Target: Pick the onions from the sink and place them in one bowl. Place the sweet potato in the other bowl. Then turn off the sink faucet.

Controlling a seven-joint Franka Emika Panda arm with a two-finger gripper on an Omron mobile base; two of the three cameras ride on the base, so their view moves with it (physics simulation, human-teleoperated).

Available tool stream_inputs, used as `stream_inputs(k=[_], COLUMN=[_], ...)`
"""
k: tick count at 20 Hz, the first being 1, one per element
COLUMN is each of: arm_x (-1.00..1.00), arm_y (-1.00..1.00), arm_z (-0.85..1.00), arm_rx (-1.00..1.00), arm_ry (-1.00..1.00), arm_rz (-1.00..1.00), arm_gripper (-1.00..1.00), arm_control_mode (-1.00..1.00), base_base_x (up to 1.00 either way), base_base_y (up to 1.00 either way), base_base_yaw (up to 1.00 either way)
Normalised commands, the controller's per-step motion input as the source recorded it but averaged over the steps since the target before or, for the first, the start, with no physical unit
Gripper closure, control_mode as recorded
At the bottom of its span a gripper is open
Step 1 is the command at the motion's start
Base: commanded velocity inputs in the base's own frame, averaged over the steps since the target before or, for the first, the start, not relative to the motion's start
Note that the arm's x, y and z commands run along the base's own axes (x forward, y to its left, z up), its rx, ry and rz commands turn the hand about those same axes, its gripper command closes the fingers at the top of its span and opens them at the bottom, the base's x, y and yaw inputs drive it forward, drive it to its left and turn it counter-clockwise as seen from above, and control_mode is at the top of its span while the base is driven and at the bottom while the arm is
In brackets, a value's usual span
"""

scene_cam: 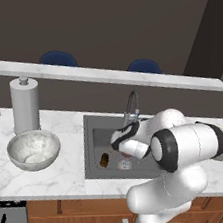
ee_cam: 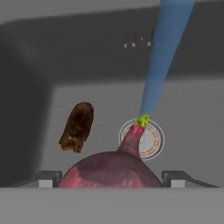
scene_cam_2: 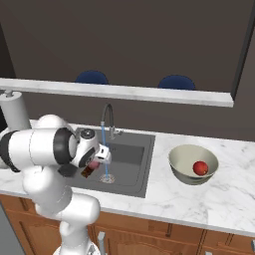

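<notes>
White marble tabletop (scene_cam: 63, 174) ran along wooden cabinet fronts, with a dark wall and a raised ledge behind it. Set into it was the sink (scene_cam: 96, 131), a dark grey basin, and the faucet (scene_cam_2: 107, 117) at its back arched over it, a blue stream of water (ee_cam: 162, 57) falling onto the round drain (ee_cam: 151, 142).

The arm reached down into the basin. Its pincer (ee_cam: 111, 178) stood spread wide, one finger tip either side of the duller pinkish onion (ee_cam: 109, 173), whose green-tipped neck pointed toward the drain. From the hand view I could not quite tell whether the tips touched the onion or merely flanked it. The sweet potato (ee_cam: 78, 127) lay on the sink floor just beside that onion, apart from the drain and clear of the water.

To the right of the sink sat the olive-beige bowl (scene_cam_2: 180, 167) with the bright red onion (scene_cam_2: 200, 168) inside it. On the left, the silvery mottled bowl (scene_cam: 24, 147) rested near a paper towel roll (scene_cam: 24, 104).
</notes>
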Motion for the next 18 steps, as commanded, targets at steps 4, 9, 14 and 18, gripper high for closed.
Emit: stream_inputs(k=[4,9,14,18], arm_x=[-0.09,-0.06,-0.36,-0.41], arm_y=[-0.08,0.00,0.00,0.00], arm_z=[0.94,1.00,0.77,0.56], arm_rx=[0.00,0.00,0.00,0.00], arm_ry=[0.00,0.00,0.00,0.01], arm_rz=[0.03,0.05,0.03,0.00], arm_gripper=[1.00,1.00,1.00,1.00], arm_control_mode=[-1.00,-1.00,-1.00,-1.00], base_base_x=[0.00,0.00,0.00,0.00], base_base_y=[0.00,0.00,0.00,0.00], base_base_yaw=[0.00,0.00,0.00,0.00])
